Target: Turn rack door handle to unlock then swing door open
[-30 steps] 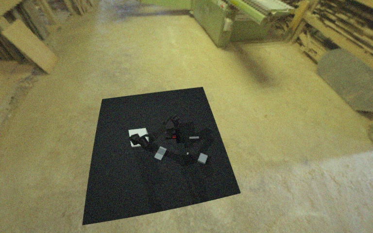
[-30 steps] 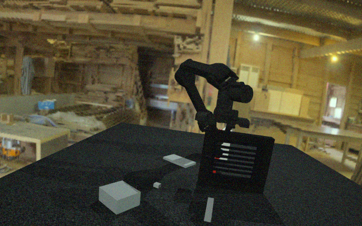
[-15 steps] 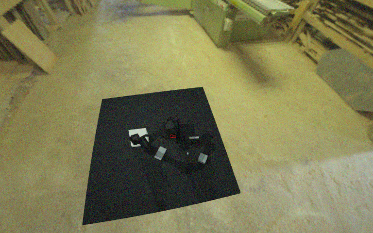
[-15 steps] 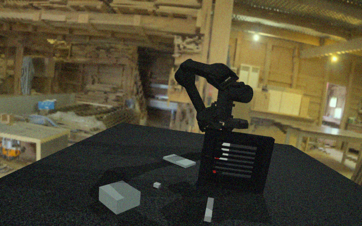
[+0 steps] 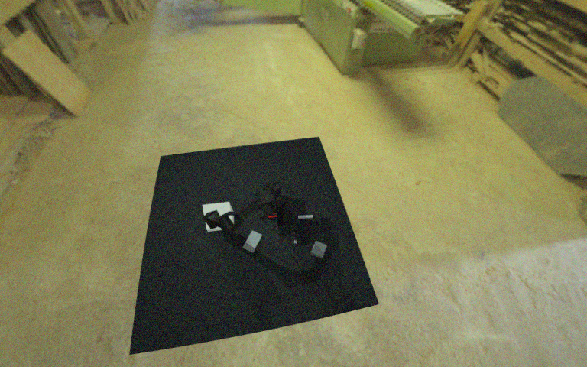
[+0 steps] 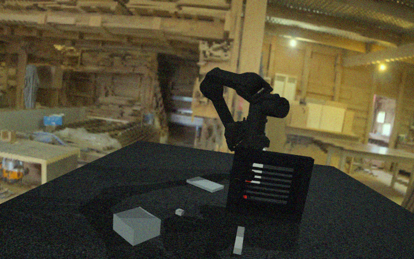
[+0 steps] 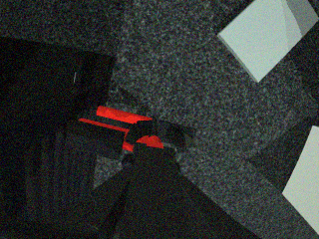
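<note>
The black rack (image 6: 300, 170) (image 5: 287, 225) stands on the dark table (image 5: 194, 303) (image 6: 61, 198), and its slotted face with white and red tipped bars shows in the exterior view. The red handle (image 7: 117, 116) (image 5: 271, 215) lies across the wrist view next to the dark door panel (image 7: 46, 103). My gripper (image 7: 154, 178) (image 6: 248, 145) reaches down behind the rack's top edge and is shut on the red handle. The handle and door are hidden behind the rack in the exterior view. I cannot tell the door's angle.
A grey box (image 6: 136, 225) (image 7: 261, 35), a flat grey slab (image 6: 205, 184), a small cube (image 6: 179, 211) and a thin grey bar (image 6: 239, 239) lie on the table near the rack. The arm's white base plate (image 5: 215, 208) sits left of the rack.
</note>
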{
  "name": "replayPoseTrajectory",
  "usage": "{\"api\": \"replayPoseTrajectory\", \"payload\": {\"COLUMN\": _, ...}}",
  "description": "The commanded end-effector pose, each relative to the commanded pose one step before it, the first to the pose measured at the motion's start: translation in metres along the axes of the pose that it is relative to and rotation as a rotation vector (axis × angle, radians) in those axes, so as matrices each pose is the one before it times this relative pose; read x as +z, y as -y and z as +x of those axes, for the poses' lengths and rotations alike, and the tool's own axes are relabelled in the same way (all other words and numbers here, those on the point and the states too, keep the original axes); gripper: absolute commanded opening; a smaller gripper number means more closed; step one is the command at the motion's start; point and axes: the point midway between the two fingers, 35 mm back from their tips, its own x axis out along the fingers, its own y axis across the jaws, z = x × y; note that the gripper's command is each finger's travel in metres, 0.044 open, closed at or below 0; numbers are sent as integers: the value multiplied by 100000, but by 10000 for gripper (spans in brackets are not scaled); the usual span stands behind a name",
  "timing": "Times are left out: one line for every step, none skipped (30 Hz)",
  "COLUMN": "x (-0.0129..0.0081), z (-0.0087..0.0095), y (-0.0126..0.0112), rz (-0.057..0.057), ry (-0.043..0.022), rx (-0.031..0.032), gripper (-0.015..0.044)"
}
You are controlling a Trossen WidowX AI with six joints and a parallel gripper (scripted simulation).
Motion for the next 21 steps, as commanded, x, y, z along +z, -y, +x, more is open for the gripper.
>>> {"api": "replayPoseTrajectory", "payload": {"x": -7, "z": -26, "y": -4, "rz": 19776, "ry": -72, "rx": 91, "gripper": 13}}
{"api": "replayPoseTrajectory", "payload": {"x": 0, "z": 0, "y": 0, "rz": 4928, "ry": 0, "rx": -1, "gripper": 13}}
{"api": "replayPoseTrajectory", "payload": {"x": 0, "z": 0, "y": 0, "rz": 4928, "ry": 0, "rx": 0, "gripper": 13}}
{"api": "replayPoseTrajectory", "payload": {"x": 0, "z": 0, "y": 0, "rz": 4926, "ry": 0, "rx": 0, "gripper": 13}}
{"api": "replayPoseTrajectory", "payload": {"x": 0, "z": 0, "y": 0, "rz": 4048, "ry": 0, "rx": 0, "gripper": 13}}
{"api": "replayPoseTrajectory", "payload": {"x": 0, "z": 0, "y": 0, "rz": 2429, "ry": 0, "rx": 0, "gripper": 13}}
{"api": "replayPoseTrajectory", "payload": {"x": 0, "z": 0, "y": 0, "rz": 810, "ry": 0, "rx": 0, "gripper": 13}}
{"api": "replayPoseTrajectory", "payload": {"x": 0, "z": 0, "y": 0, "rz": 0, "ry": 0, "rx": 0, "gripper": 13}}
{"api": "replayPoseTrajectory", "payload": {"x": 0, "z": 0, "y": 0, "rz": 0, "ry": 0, "rx": 0, "gripper": 13}}
{"api": "replayPoseTrajectory", "payload": {"x": 0, "z": 0, "y": 0, "rz": 0, "ry": 0, "rx": 0, "gripper": 13}}
{"api": "replayPoseTrajectory", "payload": {"x": 0, "z": 0, "y": 0, "rz": 0, "ry": 0, "rx": 0, "gripper": 13}}
{"api": "replayPoseTrajectory", "payload": {"x": 0, "z": 0, "y": 0, "rz": 0, "ry": 0, "rx": 0, "gripper": 13}}
{"api": "replayPoseTrajectory", "payload": {"x": 0, "z": 0, "y": 0, "rz": 0, "ry": 0, "rx": 0, "gripper": 13}}
{"api": "replayPoseTrajectory", "payload": {"x": 0, "z": 0, "y": 0, "rz": 0, "ry": 0, "rx": 0, "gripper": 13}}
{"api": "replayPoseTrajectory", "payload": {"x": 0, "z": 0, "y": 0, "rz": 0, "ry": 0, "rx": 0, "gripper": 13}}
{"api": "replayPoseTrajectory", "payload": {"x": 0, "z": 0, "y": 0, "rz": 0, "ry": 0, "rx": 0, "gripper": 13}}
{"api": "replayPoseTrajectory", "payload": {"x": 0, "z": 0, "y": 0, "rz": 0, "ry": 0, "rx": 0, "gripper": 13}}
{"api": "replayPoseTrajectory", "payload": {"x": 0, "z": 0, "y": 0, "rz": 0, "ry": 0, "rx": 0, "gripper": 39}}
{"api": "replayPoseTrajectory", "payload": {"x": 0, "z": 0, "y": 0, "rz": 0, "ry": 0, "rx": 0, "gripper": 66}}
{"api": "replayPoseTrajectory", "payload": {"x": 0, "z": 0, "y": 0, "rz": 0, "ry": 0, "rx": 0, "gripper": 92}}
{"api": "replayPoseTrajectory", "payload": {"x": 0, "z": 0, "y": 0, "rz": 0, "ry": 0, "rx": 0, "gripper": 118}}
